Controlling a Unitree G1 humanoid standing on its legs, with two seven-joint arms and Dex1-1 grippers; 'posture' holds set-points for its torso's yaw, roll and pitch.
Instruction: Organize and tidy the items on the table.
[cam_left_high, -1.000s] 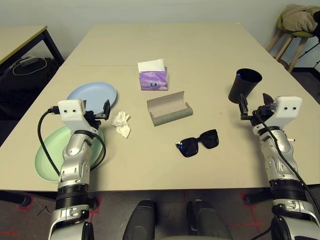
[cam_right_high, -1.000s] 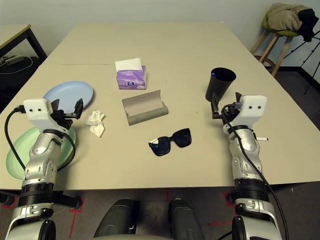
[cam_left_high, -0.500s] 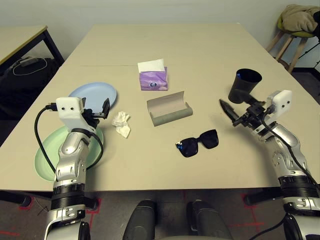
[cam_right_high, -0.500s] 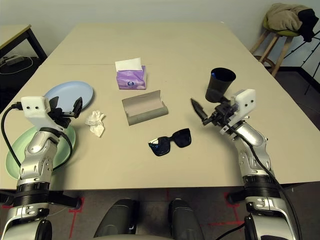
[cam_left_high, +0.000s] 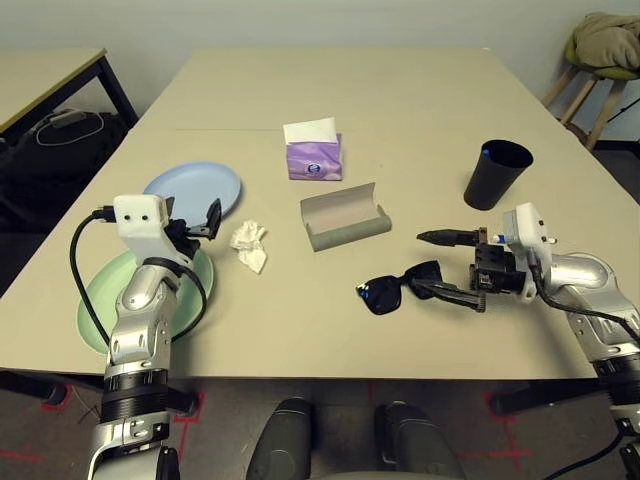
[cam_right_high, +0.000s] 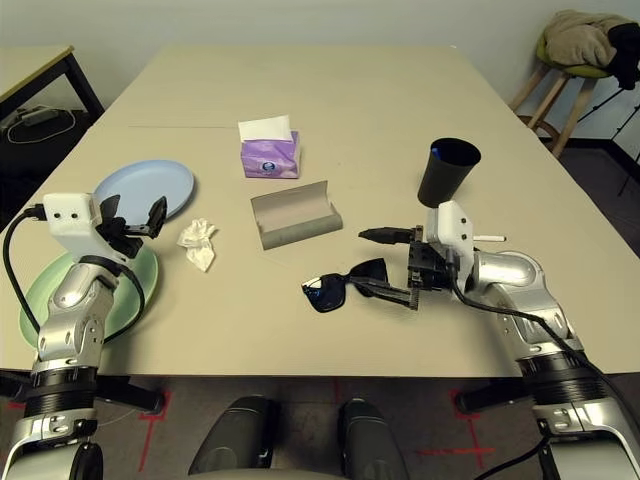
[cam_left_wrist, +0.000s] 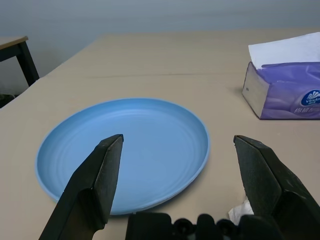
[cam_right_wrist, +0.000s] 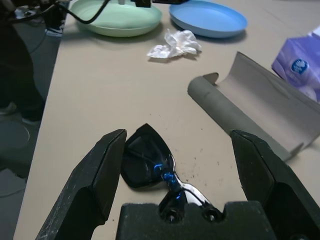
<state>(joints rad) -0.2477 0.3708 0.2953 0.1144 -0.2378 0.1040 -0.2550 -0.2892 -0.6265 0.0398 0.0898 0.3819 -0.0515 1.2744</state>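
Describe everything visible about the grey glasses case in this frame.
The grey glasses case is an oblong, matte shell lying open on the beige table, its lid standing up along the far side and the trough facing up, empty. It sits angled, between the purple tissue box behind it and the black sunglasses in front. Nothing touches it but the table; the open right gripper is apart from it, by the sunglasses.

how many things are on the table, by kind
plates: 2 (blue, green)
tissue box: 1
crumpled tissue: 1
glasses case: 1
sunglasses: 1
cup: 1
total: 7
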